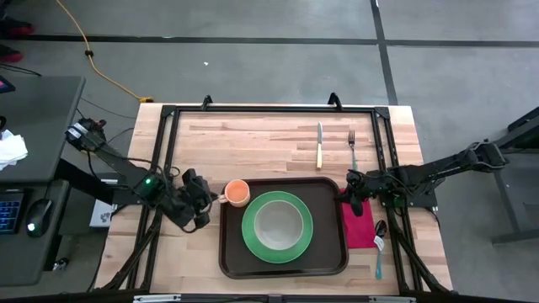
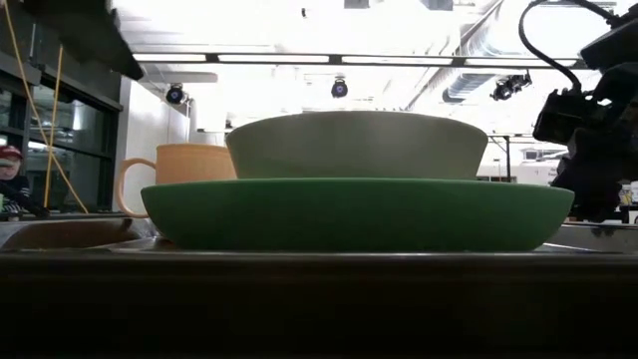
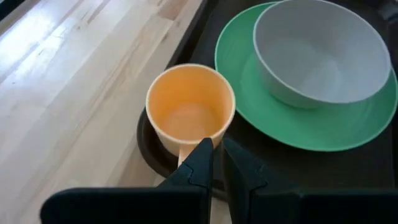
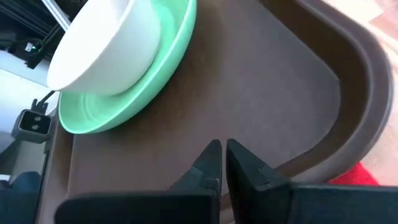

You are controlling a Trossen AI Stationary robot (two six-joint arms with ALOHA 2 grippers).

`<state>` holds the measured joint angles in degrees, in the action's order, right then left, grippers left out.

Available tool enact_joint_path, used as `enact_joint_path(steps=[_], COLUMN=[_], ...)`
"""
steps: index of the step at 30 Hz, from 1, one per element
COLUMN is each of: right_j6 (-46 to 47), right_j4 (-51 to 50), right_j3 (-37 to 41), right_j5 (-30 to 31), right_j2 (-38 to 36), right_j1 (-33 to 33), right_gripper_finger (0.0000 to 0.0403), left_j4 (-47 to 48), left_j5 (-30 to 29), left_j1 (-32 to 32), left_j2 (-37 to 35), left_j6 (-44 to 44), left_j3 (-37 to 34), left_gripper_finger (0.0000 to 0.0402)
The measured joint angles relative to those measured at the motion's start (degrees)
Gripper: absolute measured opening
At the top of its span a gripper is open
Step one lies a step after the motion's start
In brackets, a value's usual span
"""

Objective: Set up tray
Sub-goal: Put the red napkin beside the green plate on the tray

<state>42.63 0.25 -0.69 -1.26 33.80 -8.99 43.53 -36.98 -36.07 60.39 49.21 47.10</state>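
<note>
The tray (image 1: 227,261) lies at the near middle of the bench (image 1: 253,139). At the tray's centre sits the green plate (image 1: 253,244) carrying the grey bowl (image 1: 279,223). The orange cup (image 1: 237,193) rests at the tray's far-left corner, and the left gripper (image 1: 210,199) jaws hover above its handle. The right gripper (image 1: 352,194), jaws clenched and empty, waits at the tray's right rim. The cup stands inside the rim, released.

We find no readable text, no labels but the white one on the spoon's handle, no brand marks, no numbers, no signs on anything near either set of fingers or beyond them
</note>
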Motion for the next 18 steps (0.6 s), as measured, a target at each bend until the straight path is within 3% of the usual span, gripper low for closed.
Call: enact_joint_path(steps=[7,18], right_j6=[-0.01,0.92], right_j4=[0.21,1.09], right_j3=[0.0,0.0], right_j5=[-0.91,-3.67], right_j2=[-0.11,-0.11], right_j1=[0.0,0.01], right_gripper_finger=[0.0,0.0], left_j4=[-0.24,-3.51], left_j5=[-6.25,-6.83], left_j1=[-6.22,-6.7], left_j2=[-2.16,-8.36], left_j6=[5.36,2.96], left_j3=[-3.36,-9.18], left_gripper_finger=[0.0062,0.0062])
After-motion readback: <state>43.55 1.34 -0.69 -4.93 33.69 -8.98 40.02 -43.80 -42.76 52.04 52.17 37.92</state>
